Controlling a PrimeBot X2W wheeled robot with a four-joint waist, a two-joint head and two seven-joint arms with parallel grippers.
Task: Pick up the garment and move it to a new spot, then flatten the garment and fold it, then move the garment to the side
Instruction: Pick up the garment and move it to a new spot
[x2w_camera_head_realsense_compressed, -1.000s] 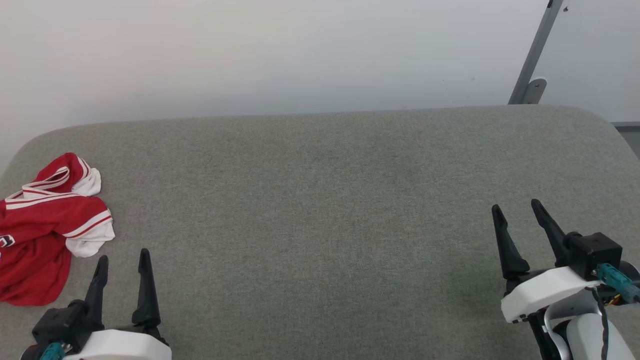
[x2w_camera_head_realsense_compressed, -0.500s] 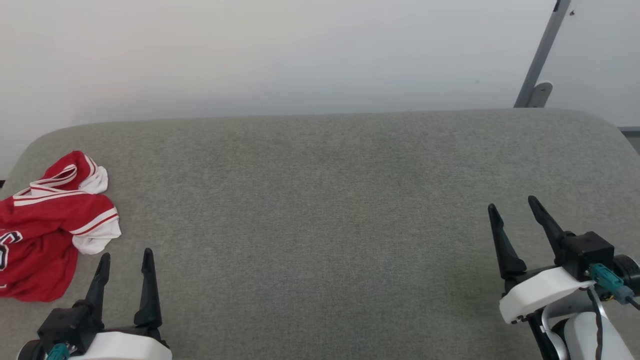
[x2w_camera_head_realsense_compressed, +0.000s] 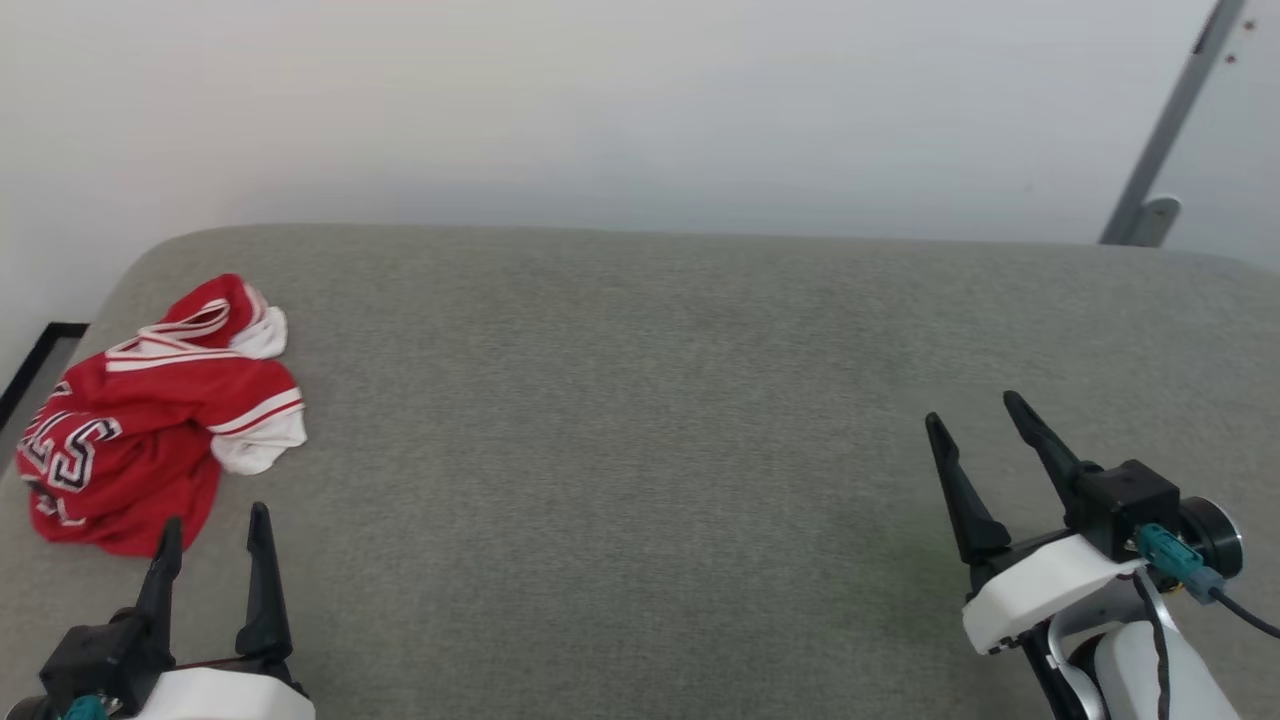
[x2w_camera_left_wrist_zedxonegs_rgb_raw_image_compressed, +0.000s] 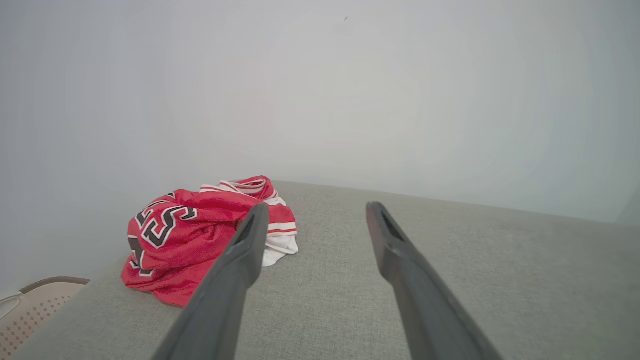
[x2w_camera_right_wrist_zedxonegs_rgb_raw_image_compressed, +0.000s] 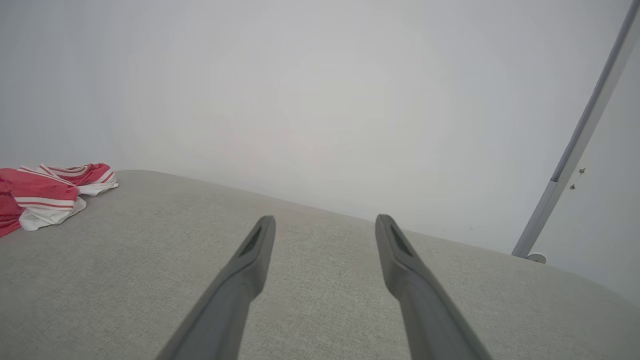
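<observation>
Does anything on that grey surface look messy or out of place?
Only the red jersey: it lies crumpled in a heap near the left end of the grey surface, lettering partly hidden. Nothing looks spilled or damaged.

A grey fabric surface (x2w_camera_head_realsense_compressed: 640, 400) meets a plain white wall (x2w_camera_head_realsense_compressed: 600, 100), a slanted metal bar (x2w_camera_head_realsense_compressed: 1165, 130) at right, perhaps a beige basket (x2w_camera_left_wrist_zedxonegs_rgb_raw_image_compressed: 35, 305) off its left edge.

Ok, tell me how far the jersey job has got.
Done: nothing; the jersey lies crumpled at the left end of the grey cushion. In hand: nothing; the left gripper and right gripper stand open, empty. Left: pick up, move, flatten, fold, set aside.
</observation>
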